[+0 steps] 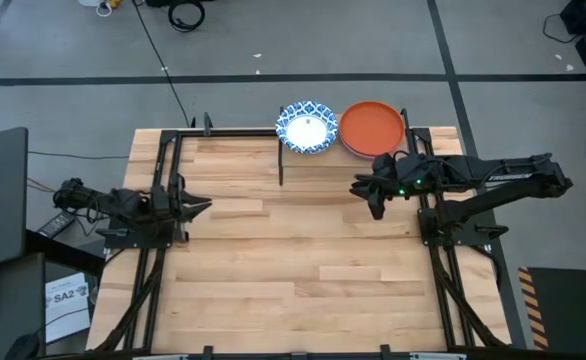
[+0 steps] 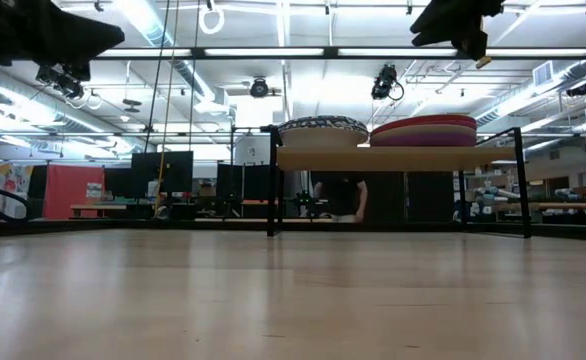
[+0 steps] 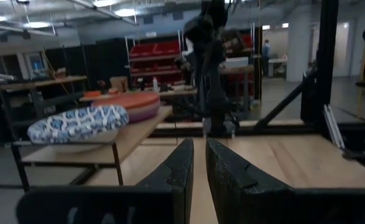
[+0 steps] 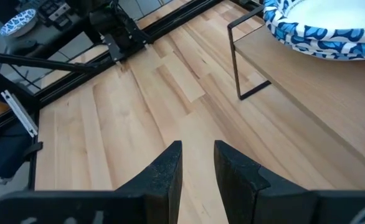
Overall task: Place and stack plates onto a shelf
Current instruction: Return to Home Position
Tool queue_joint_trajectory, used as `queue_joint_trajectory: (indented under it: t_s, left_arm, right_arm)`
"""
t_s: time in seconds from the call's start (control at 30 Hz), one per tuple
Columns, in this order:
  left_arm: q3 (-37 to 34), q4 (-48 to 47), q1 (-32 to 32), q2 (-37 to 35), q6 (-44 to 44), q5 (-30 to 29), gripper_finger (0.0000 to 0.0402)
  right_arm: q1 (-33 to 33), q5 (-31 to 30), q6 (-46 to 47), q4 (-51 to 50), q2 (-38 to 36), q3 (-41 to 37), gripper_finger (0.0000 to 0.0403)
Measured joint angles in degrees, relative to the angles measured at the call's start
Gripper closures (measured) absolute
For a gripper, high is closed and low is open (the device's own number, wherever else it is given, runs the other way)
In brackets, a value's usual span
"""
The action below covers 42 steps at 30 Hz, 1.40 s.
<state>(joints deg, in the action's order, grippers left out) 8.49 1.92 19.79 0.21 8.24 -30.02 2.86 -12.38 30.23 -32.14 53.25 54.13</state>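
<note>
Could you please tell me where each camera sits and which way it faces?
High view: overhead, looking straight down; shows left gripper and right gripper.
Low view: tabletop height, facing the shelf; arm parts along the top.
Left wrist view: on the left arm, facing across to the shelf; own fingers show.
Right wrist view: on the right arm, angled down at the tabletop; own fingers show.
Both wrist views share the blue-rimmed plate on the shelf.
</note>
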Motion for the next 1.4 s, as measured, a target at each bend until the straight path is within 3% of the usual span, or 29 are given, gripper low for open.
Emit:
queue_joint_trajectory:
  t_s: [0.23, 0.63, 0.97, 1.4]
  left_arm:
    - [0.01, -3.88, 0.00, 0.03, -2.77, -0.97, 0.0354]
    - [0.02, -4.40, 0.00, 0.04, -4.64, -1.03, 0.0354]
    - [0.02, -4.30, 0.00, 0.06, -4.58, -1.01, 0.0354]
    - [0.02, -4.30, -1.38, 0.06, -0.75, -1.03, 0.0354]
  right_arm:
    - [2.13, 0.07, -2.95, 0.23, -2.86, 0.00, 0.0305]
    - [6.58, 0.00, -13.34, -1.45, -16.96, -0.99, 0.0305]
    - [8.10, 0.05, -16.95, 8.21, -25.74, -18.37, 0.0305]
    - [5.92, 4.61, -22.99, 34.60, -34.01, -39.31, 0.0305]
